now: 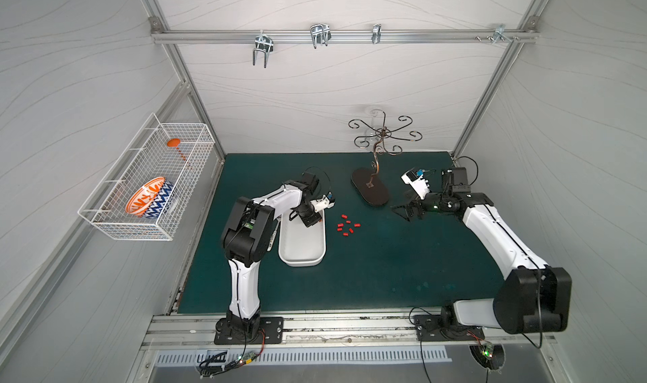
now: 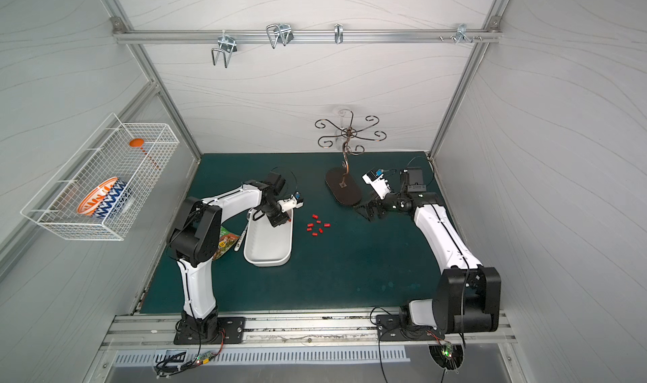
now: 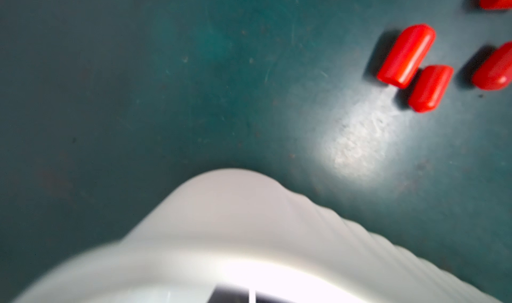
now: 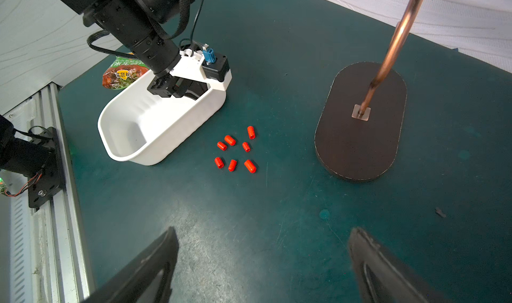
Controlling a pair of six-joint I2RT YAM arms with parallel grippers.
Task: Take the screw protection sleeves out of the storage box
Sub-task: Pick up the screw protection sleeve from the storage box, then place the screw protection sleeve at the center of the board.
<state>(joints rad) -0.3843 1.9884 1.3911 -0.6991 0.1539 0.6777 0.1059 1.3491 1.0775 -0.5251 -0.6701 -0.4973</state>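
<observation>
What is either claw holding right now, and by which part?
Right claw: open, holding nothing. Left claw: shut inside the storage box, tips hidden behind its wall, so any hold cannot be told.

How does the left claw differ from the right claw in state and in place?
The left claw is shut; the right claw stands wide open. The left claw reaches down into the far end of the storage box; the right claw is over the green mat near the stand's dark base. The right claw is empty; whether the left claw holds anything is hidden. Both are black, near the red sleeves on the mat.
</observation>
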